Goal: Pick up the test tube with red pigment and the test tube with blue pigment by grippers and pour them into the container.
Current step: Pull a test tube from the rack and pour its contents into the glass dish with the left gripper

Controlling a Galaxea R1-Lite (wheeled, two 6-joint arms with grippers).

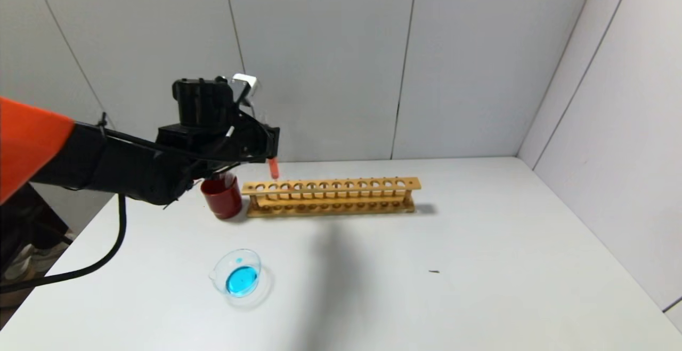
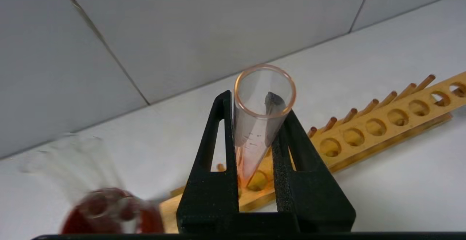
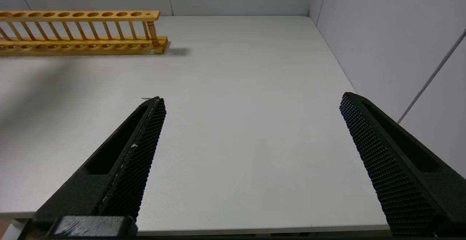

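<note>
White bench, long wooden tube rack, then your black left gripper above the rack's left end beside the dark red cup, fingers clamped on the slim glass test tube with red pigment. You're mid-carry: next swing it over the low clear glass container, which holds blue liquid, and tip. Right gripper hangs idle, fingers wide; blue tube not seen, cup blurred in the left wrist view.
</note>
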